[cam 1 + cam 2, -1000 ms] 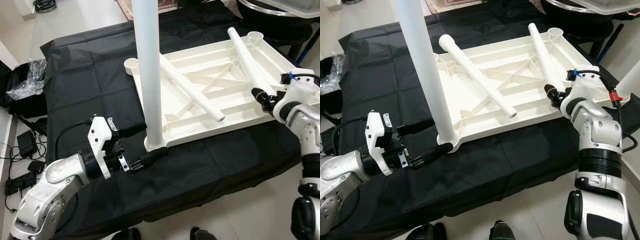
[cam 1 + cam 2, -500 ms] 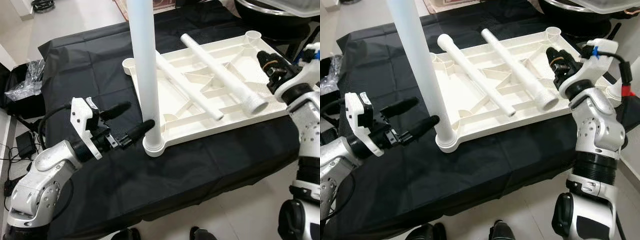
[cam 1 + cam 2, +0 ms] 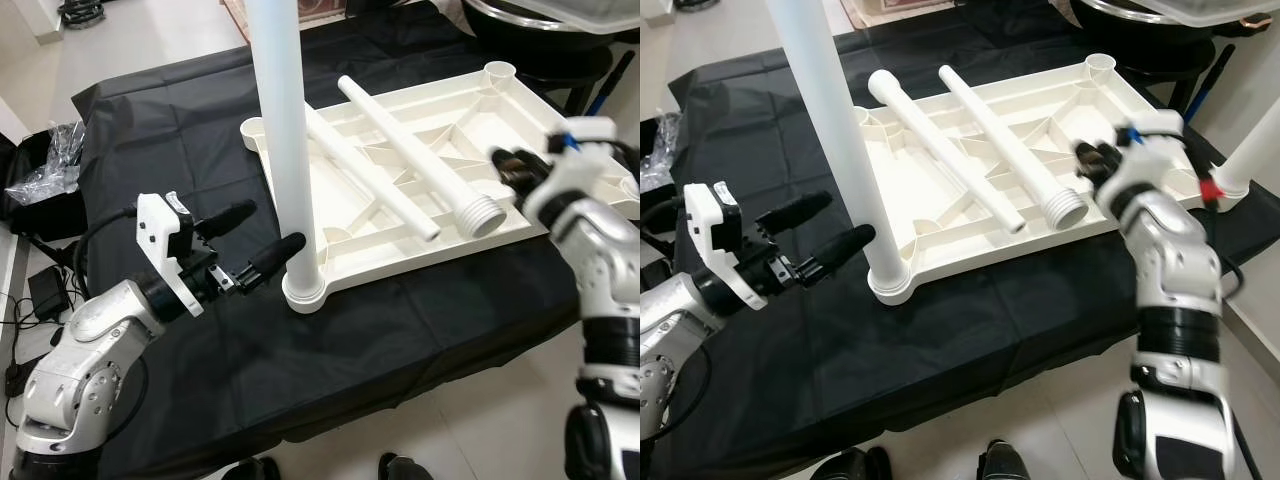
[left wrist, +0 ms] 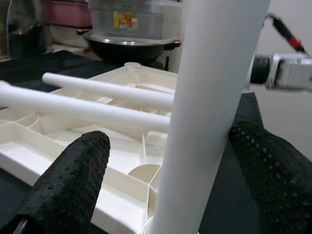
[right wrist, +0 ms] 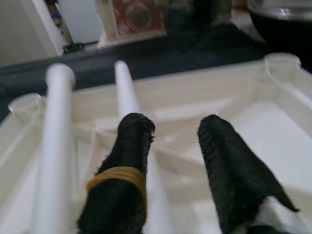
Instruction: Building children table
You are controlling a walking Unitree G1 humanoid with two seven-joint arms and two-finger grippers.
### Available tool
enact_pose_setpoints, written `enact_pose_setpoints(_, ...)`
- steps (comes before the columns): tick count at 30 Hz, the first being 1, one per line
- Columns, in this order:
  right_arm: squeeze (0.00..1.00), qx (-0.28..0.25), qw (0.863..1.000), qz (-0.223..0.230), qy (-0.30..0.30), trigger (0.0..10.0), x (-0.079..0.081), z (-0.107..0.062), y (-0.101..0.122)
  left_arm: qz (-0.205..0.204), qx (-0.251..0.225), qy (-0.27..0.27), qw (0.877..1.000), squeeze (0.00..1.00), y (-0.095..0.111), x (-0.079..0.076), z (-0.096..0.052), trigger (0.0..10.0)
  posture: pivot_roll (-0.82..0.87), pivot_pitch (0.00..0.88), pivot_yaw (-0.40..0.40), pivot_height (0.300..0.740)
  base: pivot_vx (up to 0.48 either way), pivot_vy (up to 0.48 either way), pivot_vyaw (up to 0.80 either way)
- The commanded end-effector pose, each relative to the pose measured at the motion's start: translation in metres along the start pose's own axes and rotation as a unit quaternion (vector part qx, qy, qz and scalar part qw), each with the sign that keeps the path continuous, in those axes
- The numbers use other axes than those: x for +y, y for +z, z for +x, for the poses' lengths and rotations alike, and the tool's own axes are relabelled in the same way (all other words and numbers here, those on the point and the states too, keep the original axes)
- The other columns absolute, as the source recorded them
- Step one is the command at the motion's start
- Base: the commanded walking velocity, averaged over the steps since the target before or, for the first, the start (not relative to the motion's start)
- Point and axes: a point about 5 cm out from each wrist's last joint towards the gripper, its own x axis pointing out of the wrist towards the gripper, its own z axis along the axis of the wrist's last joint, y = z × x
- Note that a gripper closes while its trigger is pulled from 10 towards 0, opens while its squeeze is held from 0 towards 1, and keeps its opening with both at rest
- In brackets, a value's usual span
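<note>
White plastic, ribbed on its underside, the upturned children's tabletop (image 3: 400, 170) lies on a black cloth (image 3: 180, 150) covering the work surface. In the left eye view, one table leg (image 3: 283, 150) stands upright in the near-left corner socket. Two loose legs lie diagonally across the tabletop: the left loose leg (image 3: 370, 180) and the threaded loose leg (image 3: 410, 145), whose screw end points toward the near-right edge. The left gripper (image 3: 250, 245) sits just left of the upright leg's base, fingers spread apart, the nearer fingertip close against the leg. The right gripper (image 3: 508, 167) hovers at the tabletop's right edge, just beside the threaded end; the blur leaves its finger spacing unclear in this view. A clear plastic bag (image 3: 50, 160) lies in a black box at far left.

In the right eye view, an empty corner socket (image 3: 1101, 63) shows at the far-right corner.

In the left wrist view, the two black fingers (image 4: 73, 185) stand on either side of the upright leg with gaps visible, not clamped.

In the right wrist view, the fingers (image 5: 126, 165) are parted above the tabletop with nothing between them; one carries a yellow band (image 5: 117, 176).
</note>
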Motion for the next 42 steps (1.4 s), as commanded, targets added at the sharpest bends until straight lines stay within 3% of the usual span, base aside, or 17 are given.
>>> enact_pose_setpoints(1, 1.0, 0.021, 1.0, -0.006, 0.012, 10.0, 0.006, 0.008, -0.003, -0.004, 0.007, 0.004, 1.0, 0.0, -0.005, -0.003, -0.001, 10.0, -0.01, 0.196, -0.001, 0.74, 0.0, 0.0, 0.0)
enact_pose_setpoints(3, 1.0, 0.058, 0.998, -0.021, -0.002, 10.0, 0.01, 0.023, -0.005, -0.009, 0.009, 0.003, 1.0, 0.0, -0.008, -0.007, -0.001, 10.0, -0.01, 0.195, -0.011, 0.74, 0.0, 0.0, 0.0)
enact_pose_setpoints(6, 1.0, 0.086, 0.996, -0.029, -0.019, 10.0, 0.013, 0.031, -0.012, -0.012, 0.014, -0.004, 1.0, 0.0, -0.01, -0.011, -0.001, 10.0, -0.01, 0.196, -0.013, 0.74, 0.0, 0.0, 0.0)
enact_pose_setpoints(10, 1.0, 0.116, 0.993, -0.003, -0.02, 10.0, 0.023, 0.046, -0.016, 0.002, 0.049, -0.053, 0.997, 0.0, -0.014, -0.025, -0.008, 10.0, 0.0, 0.201, -0.016, 0.74, 0.0, 0.0, 0.0)
enact_pose_setpoints(14, 1.0, 0.123, 0.992, -0.004, -0.006, 10.0, 0.026, 0.051, -0.008, 0.006, 0.067, -0.104, 0.992, 0.0, -0.012, -0.039, -0.015, 10.0, 0.01, 0.203, -0.02, 0.74, 0.0, 0.0, 0.0)
enact_pose_setpoints(18, 1.0, 0.133, 0.991, -0.008, -0.001, 10.0, 0.026, 0.052, -0.005, 0.009, 0.075, -0.119, 0.99, 0.0, -0.011, -0.044, -0.018, 10.0, 0.01, 0.205, -0.022, 0.74, 0.0, 0.0, 0.0)
enact_pose_setpoints(19, 0.65, 0.149, 0.989, -0.02, 0.004, 10.0, 0.025, 0.053, -0.003, 0.013, 0.084, -0.126, 0.988, 0.0, -0.011, -0.046, -0.021, 10.0, 0.0, 0.208, -0.025, 0.74, 0.0, 0.0, 0.0)
enact_pose_setpoints(20, 0.65, 0.163, 0.986, -0.029, 0.001, 10.0, 0.023, 0.052, -0.002, 0.016, 0.09, -0.13, 0.987, 0.0, -0.011, -0.048, -0.023, 10.0, 0.0, 0.208, -0.025, 0.74, 0.0, 0.0, 0.0)
enact_pose_setpoints(21, 0.0, 0.178, 0.983, -0.041, 0.003, 10.0, 0.021, 0.052, -0.002, 0.018, 0.091, -0.131, 0.987, 0.0, -0.01, -0.048, -0.024, 10.0, 0.0, 0.208, -0.027, 0.74, 0.0, 0.0, 0.0)
enact_pose_setpoints(27, 0.0, 0.216, 0.974, -0.069, -0.004, 10.0, 0.01, 0.049, -0.01, 0.025, 0.082, -0.135, 0.987, 0.0, -0.005, -0.051, -0.023, 10.0, -0.01, 0.207, -0.028, 0.74, 0.0, 0.0, 0.0)
enact_pose_setpoints(38, 0.0, 0.265, 0.963, -0.047, 0.011, 10.0, 0.011, 0.042, -0.038, 0.028, 0.059, -0.164, 0.984, 0.0, 0.001, -0.067, -0.009, 10.0, -0.01, 0.206, -0.026, 0.74, 0.0, 0.0, 0.0)
enact_pose_setpoints(39, 0.0, 0.267, 0.963, -0.043, 0.012, 2.9, 0.012, 0.041, -0.04, 0.027, 0.059, -0.165, 0.984, 0.0, 0.001, -0.068, -0.009, 10.0, -0.01, 0.205, -0.025, 0.74, 0.0, 0.0, 0.0)
enact_pose_setpoints(40, 0.0, 0.271, 0.962, -0.037, 0.014, 0.0, 0.012, 0.041, -0.043, 0.025, 0.056, -0.167, 0.984, 0.0, 0.002, -0.068, -0.008, 10.0, -0.01, 0.206, -0.025, 0.74, 0.0, 0.0, 0.0)
enact_pose_setpoints(42, 0.0, 0.275, 0.961, -0.034, 0.016, 0.0, 0.013, 0.04, -0.046, 0.023, 0.055, -0.169, 0.984, 0.0, 0.002, -0.069, -0.008, 10.0, -0.01, 0.205, -0.026, 0.74, 0.0, 0.0, 0.0)
